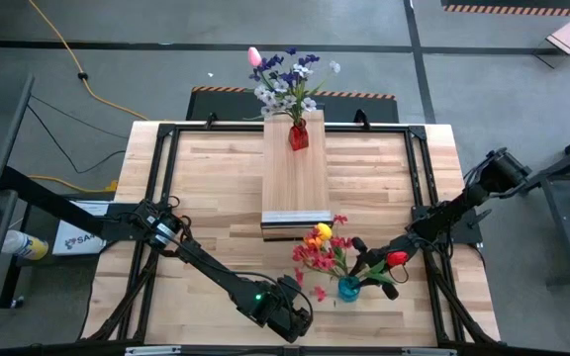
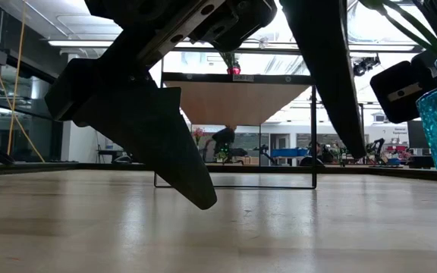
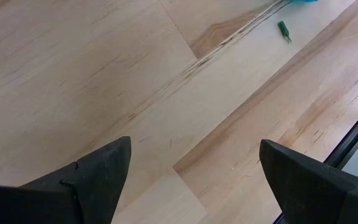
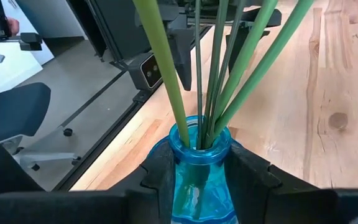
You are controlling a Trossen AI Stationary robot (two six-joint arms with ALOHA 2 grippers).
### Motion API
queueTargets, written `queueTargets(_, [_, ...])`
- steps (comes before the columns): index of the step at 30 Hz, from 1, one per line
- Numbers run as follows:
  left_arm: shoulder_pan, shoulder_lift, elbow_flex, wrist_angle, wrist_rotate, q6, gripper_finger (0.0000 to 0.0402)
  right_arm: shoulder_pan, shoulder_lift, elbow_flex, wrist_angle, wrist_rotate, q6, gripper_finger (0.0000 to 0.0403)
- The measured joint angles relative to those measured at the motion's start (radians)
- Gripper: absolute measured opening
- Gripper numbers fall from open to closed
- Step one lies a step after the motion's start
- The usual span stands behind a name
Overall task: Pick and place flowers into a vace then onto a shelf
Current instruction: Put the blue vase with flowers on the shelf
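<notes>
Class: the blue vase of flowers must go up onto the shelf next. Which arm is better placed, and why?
Right. Its gripper is shut on the blue vase. The left gripper hangs open and empty over bare table, farther from the shelf.

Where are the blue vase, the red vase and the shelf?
blue vase [image 4: 199,180]: right wrist view, glass neck.
red vase [image 1: 298,136]: high view, body.
shelf [image 1: 295,183]: high view, bare planks.
</notes>
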Motion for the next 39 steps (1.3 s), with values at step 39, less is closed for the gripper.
queueTargets(39, [-0.099,0.000,0.000,-0.080,0.016,-0.165,0.0385,-0.126,-0.208,0.300,-0.479,0.001,-0.186,0.0113])
